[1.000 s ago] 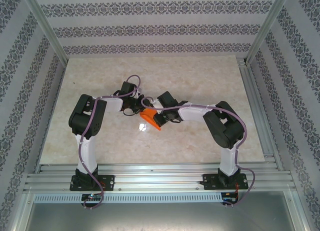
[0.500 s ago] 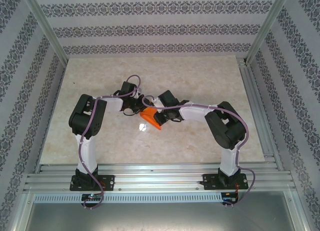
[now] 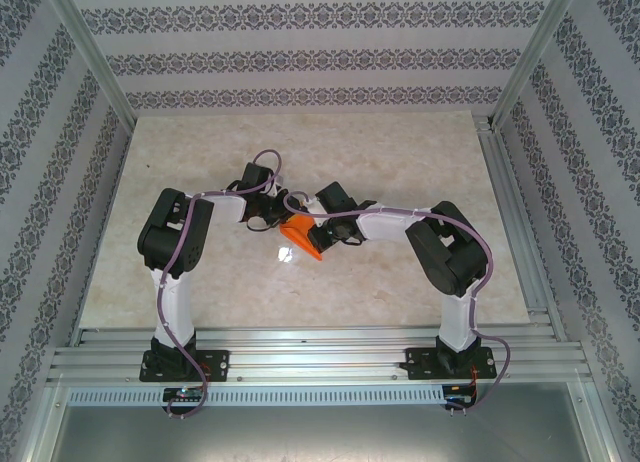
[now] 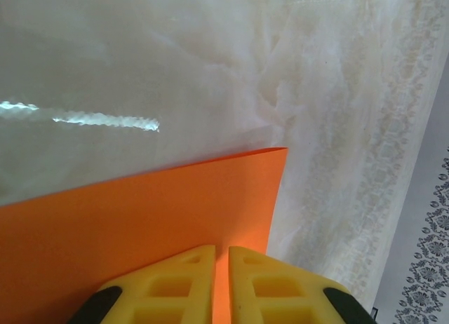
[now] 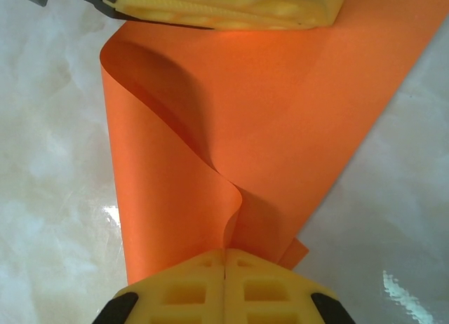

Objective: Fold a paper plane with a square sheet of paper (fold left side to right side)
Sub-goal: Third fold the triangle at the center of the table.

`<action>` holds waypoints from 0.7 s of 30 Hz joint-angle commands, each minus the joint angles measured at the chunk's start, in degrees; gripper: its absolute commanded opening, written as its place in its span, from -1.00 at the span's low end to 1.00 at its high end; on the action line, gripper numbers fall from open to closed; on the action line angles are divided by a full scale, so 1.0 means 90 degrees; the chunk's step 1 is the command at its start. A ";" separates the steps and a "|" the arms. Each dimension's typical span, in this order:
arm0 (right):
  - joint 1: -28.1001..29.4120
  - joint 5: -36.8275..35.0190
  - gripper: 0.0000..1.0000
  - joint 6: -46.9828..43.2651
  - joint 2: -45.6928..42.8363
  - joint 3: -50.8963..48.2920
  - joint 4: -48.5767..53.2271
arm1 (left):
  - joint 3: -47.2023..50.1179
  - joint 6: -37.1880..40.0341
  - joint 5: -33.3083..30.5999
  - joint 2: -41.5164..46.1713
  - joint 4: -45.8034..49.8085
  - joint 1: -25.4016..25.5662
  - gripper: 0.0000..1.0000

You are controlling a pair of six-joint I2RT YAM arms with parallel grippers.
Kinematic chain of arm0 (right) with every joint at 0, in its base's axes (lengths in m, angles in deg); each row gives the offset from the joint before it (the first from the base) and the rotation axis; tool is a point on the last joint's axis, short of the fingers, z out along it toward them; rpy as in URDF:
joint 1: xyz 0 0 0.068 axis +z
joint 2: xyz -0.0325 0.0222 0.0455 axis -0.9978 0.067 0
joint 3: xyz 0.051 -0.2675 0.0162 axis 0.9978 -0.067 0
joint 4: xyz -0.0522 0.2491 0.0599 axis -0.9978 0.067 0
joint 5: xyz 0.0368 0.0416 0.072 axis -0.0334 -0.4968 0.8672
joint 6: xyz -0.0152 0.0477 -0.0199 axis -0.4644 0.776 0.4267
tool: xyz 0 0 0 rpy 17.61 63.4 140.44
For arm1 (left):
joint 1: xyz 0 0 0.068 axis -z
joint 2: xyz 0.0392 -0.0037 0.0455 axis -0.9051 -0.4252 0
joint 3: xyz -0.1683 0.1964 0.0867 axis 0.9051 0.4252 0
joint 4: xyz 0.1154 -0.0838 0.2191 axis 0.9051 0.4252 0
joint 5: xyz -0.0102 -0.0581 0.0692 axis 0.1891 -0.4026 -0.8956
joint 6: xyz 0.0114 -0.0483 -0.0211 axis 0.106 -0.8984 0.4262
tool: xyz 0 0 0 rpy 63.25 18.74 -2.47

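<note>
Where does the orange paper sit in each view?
Top external: orange paper at mid-table.
Left wrist: orange paper lower left, under the slightly open left gripper.
Right wrist: orange paper centre, curled, pinched by the right gripper.
Shared landmark: the marble table.

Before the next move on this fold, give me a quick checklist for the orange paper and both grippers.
1. Right gripper gripping the orange sheet: ok, jaws shut where it buckles.
2. Left gripper gripping the sheet: not ok, its fingers are slightly open over the paper.
3. Sheet smooth: not ok, it bows and ripples near the right gripper.
4. Crease pressed: not ok, the bend is a loose curve.
5. Edges lined up: cannot tell.
</note>
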 commanded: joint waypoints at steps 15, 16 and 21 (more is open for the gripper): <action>-0.0017 -0.0020 -0.98 0.0019 0.0337 -0.0077 0.0324 | 0.0303 0.0850 0.0229 0.1774 0.1161 -0.0294 -0.67; -0.0015 -0.0020 -0.98 0.0007 0.0338 -0.0077 0.0333 | 0.0446 0.0748 0.0412 0.1780 0.1006 -0.0266 -0.73; -0.0015 -0.0010 -0.98 0.0000 0.0349 -0.0077 0.0353 | 0.0671 0.0647 0.0694 0.1635 0.0748 0.0043 -0.75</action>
